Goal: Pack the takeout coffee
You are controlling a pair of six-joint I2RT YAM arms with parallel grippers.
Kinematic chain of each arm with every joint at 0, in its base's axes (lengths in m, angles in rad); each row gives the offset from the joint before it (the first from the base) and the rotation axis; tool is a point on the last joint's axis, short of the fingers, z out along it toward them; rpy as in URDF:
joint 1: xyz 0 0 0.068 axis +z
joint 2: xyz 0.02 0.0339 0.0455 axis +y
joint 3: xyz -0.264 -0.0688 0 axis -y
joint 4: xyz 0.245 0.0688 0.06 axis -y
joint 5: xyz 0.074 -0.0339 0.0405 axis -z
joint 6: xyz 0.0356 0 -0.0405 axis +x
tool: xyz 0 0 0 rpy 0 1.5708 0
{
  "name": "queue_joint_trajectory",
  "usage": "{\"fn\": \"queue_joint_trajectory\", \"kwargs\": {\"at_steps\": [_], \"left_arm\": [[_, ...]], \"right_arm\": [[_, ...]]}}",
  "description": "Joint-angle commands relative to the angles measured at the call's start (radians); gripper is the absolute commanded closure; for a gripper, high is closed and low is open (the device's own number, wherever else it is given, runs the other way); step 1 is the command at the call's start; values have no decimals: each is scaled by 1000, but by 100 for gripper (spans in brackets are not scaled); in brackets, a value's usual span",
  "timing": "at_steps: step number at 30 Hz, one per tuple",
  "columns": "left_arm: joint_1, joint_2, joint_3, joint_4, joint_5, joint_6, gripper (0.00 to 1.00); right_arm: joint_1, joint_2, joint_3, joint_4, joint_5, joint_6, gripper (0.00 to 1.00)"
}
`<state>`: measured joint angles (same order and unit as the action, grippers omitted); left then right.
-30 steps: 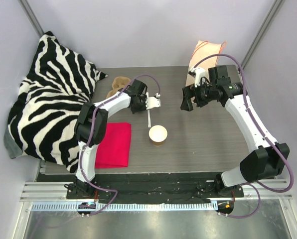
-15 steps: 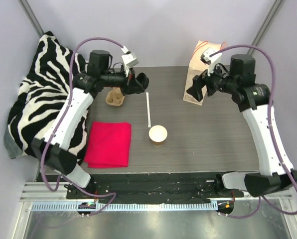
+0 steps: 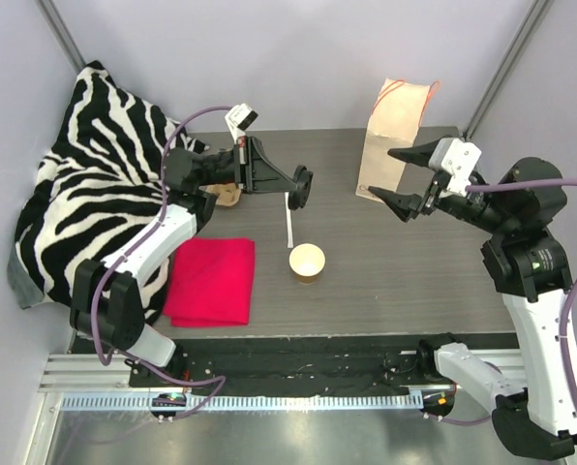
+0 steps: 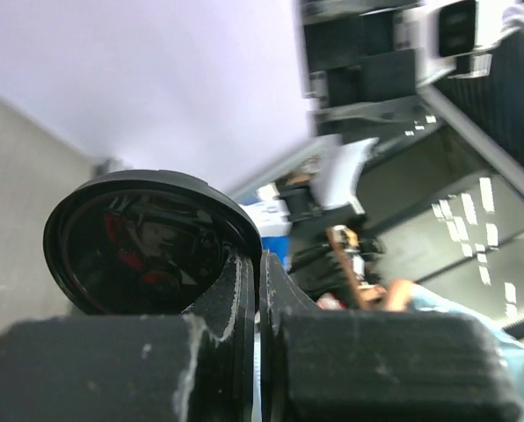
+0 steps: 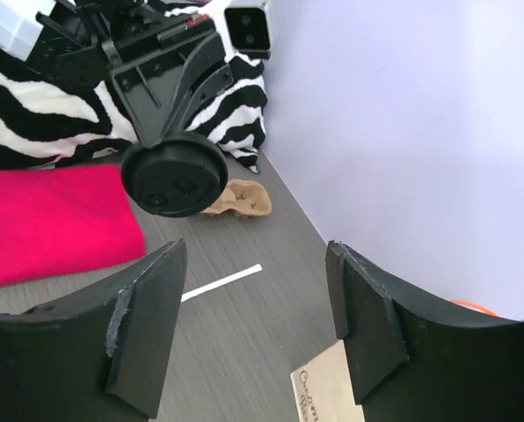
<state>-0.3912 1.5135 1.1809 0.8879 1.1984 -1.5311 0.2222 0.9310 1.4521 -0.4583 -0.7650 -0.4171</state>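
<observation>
A dark, wood-grained table (image 3: 414,262) carries everything. On its left edge slumps a plush zebra-striped cushion (image 3: 85,194), partly off the table. At the far right stands a tall kraft paper bag (image 3: 390,131) with thin orange handles; the right wrist camera catches only one corner of it, with printed script that is cut off. A flat red cloth (image 3: 211,281), folded into a rectangle, lies near the front left.

The right gripper (image 3: 386,173) hangs in front of the bag with its fingers spread wide and nothing between them. The left gripper (image 3: 299,184) is clenched on the rim of the round, glossy black plastic lid (image 5: 174,174), held in the air on edge above the table's middle.

The small paper cup (image 3: 307,263) stands upright and uncovered near the middle of the table, its pale inside showing. The tan moulded-pulp carrier (image 5: 238,199) is mostly hidden behind the left arm from above. A thin white strip (image 3: 288,218) lies flat just behind the cup.
</observation>
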Motion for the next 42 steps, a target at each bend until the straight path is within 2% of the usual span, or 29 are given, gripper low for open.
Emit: {"fn": "queue_joint_trajectory", "kwargs": {"at_steps": [1, 3, 7, 10, 17, 33, 39, 42], "left_arm": [[-5, -33, -4, 493, 9, -391, 100], [-21, -38, -6, 506, 23, -397, 100], [-52, -50, -20, 513, 36, -397, 100], [-66, -52, -30, 516, 52, -397, 100], [-86, -53, -41, 526, 56, -402, 100], [-120, -61, -61, 526, 61, -396, 100], [-121, -65, -67, 526, 59, -393, 100], [-121, -65, -69, 526, 59, -393, 100]], "right_arm": [[51, 5, -55, 93, -66, -58, 29], [91, 6, -71, 84, -30, -121, 30], [256, 22, -99, 76, 76, -239, 38], [325, 32, -105, 93, 119, -275, 44], [394, 45, -105, 107, 151, -315, 53], [477, 77, -105, 116, 208, -353, 62], [500, 81, -101, 96, 214, -380, 69], [522, 84, -98, 86, 224, -399, 76]]}}
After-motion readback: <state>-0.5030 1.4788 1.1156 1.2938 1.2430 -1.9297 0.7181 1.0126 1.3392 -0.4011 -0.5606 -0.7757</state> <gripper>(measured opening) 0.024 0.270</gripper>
